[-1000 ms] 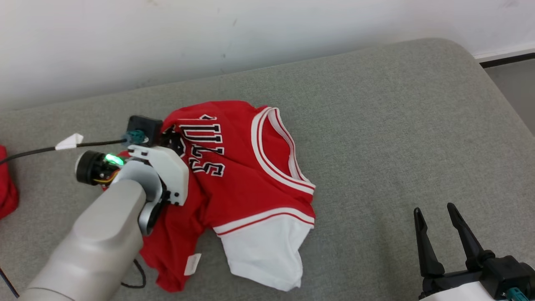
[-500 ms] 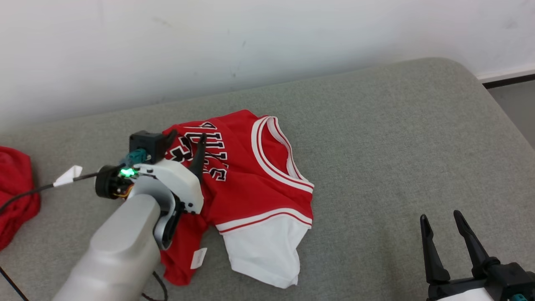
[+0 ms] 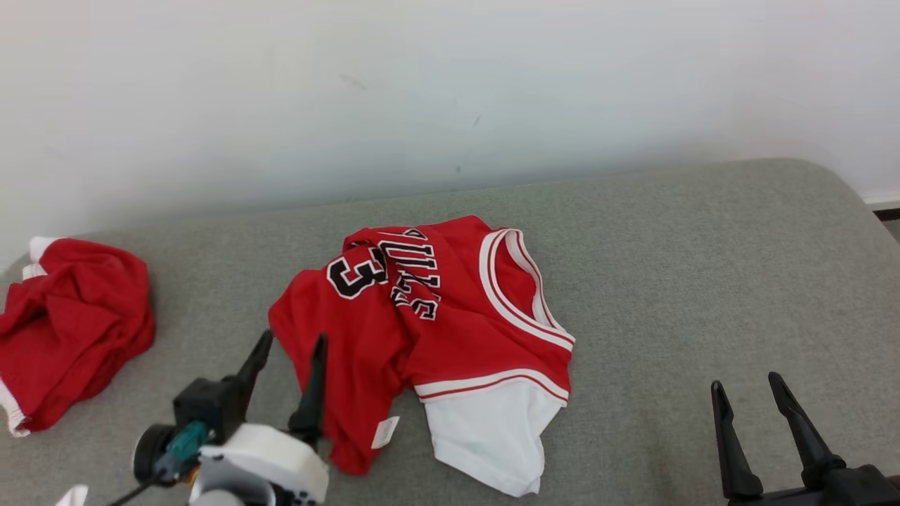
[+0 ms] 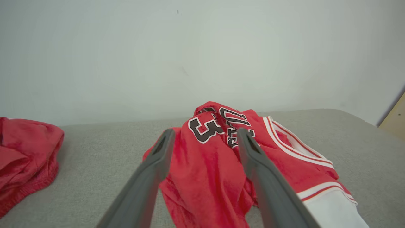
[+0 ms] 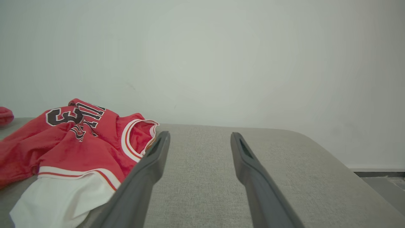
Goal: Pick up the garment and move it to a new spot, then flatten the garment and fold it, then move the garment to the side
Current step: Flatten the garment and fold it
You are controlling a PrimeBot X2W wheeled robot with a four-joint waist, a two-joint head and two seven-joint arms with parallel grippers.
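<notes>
The garment is a red jersey with white trim, black lettering and a white lower part, lying crumpled in the middle of the grey cushion. It also shows in the left wrist view as a red heap and at the left of the right wrist view. My left gripper stands open just in front of the garment's left edge, with nothing between its fingers. My right gripper is open and empty at the lower right, well apart from the garment.
A second red cloth lies bunched at the cushion's left end, also in the left wrist view. A white wall runs along the back. The cushion's rounded right corner drops to the floor.
My left gripper opened, let go of the garment and drew back toward me. The head camera tilted up, so the scene shifted. The right gripper stayed open.
</notes>
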